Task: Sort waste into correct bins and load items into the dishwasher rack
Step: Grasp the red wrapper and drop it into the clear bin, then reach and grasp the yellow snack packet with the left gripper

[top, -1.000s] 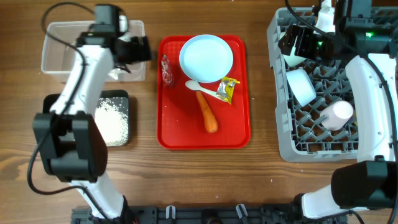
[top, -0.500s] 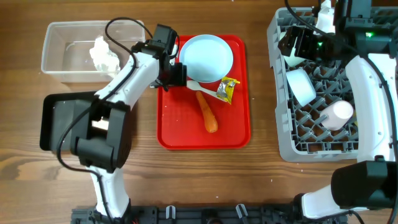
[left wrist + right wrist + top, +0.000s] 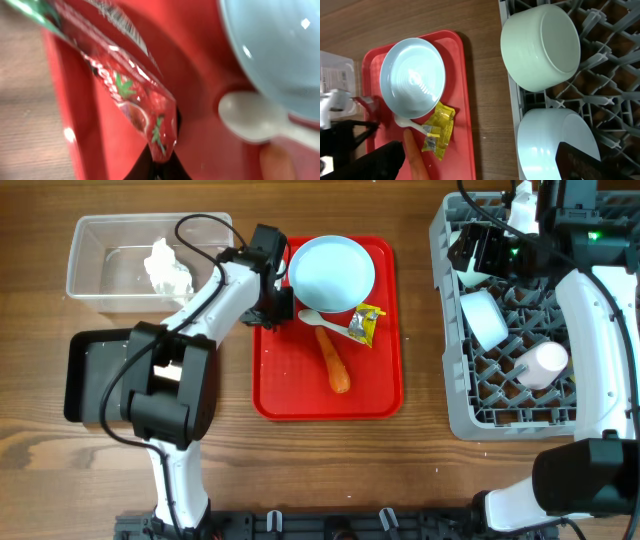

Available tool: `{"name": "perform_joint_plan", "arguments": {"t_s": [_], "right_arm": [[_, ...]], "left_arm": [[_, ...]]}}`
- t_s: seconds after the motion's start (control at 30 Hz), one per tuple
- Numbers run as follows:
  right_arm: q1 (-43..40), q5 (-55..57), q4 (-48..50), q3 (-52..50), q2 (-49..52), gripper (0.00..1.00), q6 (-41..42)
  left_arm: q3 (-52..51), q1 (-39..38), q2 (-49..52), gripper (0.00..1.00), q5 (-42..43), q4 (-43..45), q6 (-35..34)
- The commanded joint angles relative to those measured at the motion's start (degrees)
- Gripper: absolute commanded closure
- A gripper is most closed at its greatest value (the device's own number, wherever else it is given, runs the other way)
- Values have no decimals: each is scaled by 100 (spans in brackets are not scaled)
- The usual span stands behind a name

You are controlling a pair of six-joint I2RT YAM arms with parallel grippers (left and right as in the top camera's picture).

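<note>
L claw (image 3: pixel 157 170) pinching end of red snack wrapper (image 3: pixel 135 95) at red tray (image 3: pixel 200 75) left edge | print blurred, green leaf marks only | white spoon (image 3: pixel 247 117), light blue plate (image 3: pixel 280 45) just beyond | carrot (image 3: pixel 333 362), yellow wrapper (image 3: pixel 366 323) mid-tray | R claw (image 3: pixel 480 147) spread, empty, over dishwasher rack (image 3: pixel 615 100)

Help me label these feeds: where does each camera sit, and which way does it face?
Overhead: above the table, looking straight down on the flat red plastic tray and grey lattice dishwasher rack; both arms show.
Left wrist: low over the tray's left edge, facing the red plastic snack wrapper; its jaws pinch the wrapper's tip.
Right wrist: above the rack, looking down; its jaws stand wide apart at the bottom corners.
Both wrist views share the round light blue plate and white plastic spoon.
</note>
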Motion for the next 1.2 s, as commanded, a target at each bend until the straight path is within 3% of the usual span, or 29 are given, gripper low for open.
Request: {"name": "perform_joint_plan", "arguments": {"t_s": [0.0,0.13,0.33,0.37,0.4,0.43,0.7,0.87,1.17], "right_arm": [[-9,120,-7,2,-129,0,-76],[-9,120,-7,2,-129,0,-76],[-9,118,-7,2,-129,0,-76],[-9,120,-7,2,-129,1,-76],[-9,120,-9,2,-129,0,-79],[-9,120,-15,2,-129,1,-79],[-9,120,-31,2,-129,1,-81],[-9,120,-33,2,-129,1,-79],[-9,125,-109,2,-129,0,-214]], "left_arm": [[459,125,-1023,96,-791,-42,190],[457,522,-1453,96,-1355,245,203],[452,1421,-1029,96,-1150,918,236],[452,1554,-879,88,-1003,1045,236],[452,1683,-699,56,-831,1169,236],[452,1773,-560,0,-728,1248,234],[599,1554,-789,0,404,1355,426],[608,400,-1099,0,551,1248,710],[562,-1491,-186,1,573,1211,706]]}}
